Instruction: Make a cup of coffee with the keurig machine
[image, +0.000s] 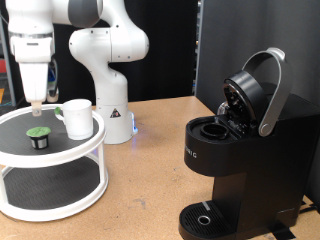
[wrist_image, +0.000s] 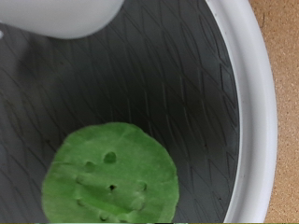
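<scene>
- Exterior view: the pincer (image: 36, 103) is being held just above the upper shelf of the white two-tier stand (image: 60, 150), at the exterior view's left, directly over the small dark pod with its green lid (image: 38, 134).
- The cup (image: 77, 118) is being kept on the same shelf, just beside the pod toward the exterior view's right, upright.
- The keurig machine (image: 240, 150) is being left on the bench (image: 150, 190) at the exterior view's right, well apart from the stand, lid (image: 255, 90) raised and the brew chamber exposed; nothing is being carried on its drip tray (image: 205, 220).
- Step judged in hand: the pod pick-up. Nothing is shown between the fingers. A straight descent centred on the pod is judged to be called for, clear of the cup.
- Whether the fingers are being held apart or together cannot be told from this view.
- Wrist view: the green lid (wrist_image: 110, 177) is being seen close below, with dimples in its surface, resting on dark mesh inside the white rim (wrist_image: 257, 103); a white rounded edge, probably the cup (wrist_image: 65, 17), is being caught at the frame's border.
- No fingertips are being shown here, and the machine is not being shown either; the exterior view alone is giving its open lid.
</scene>
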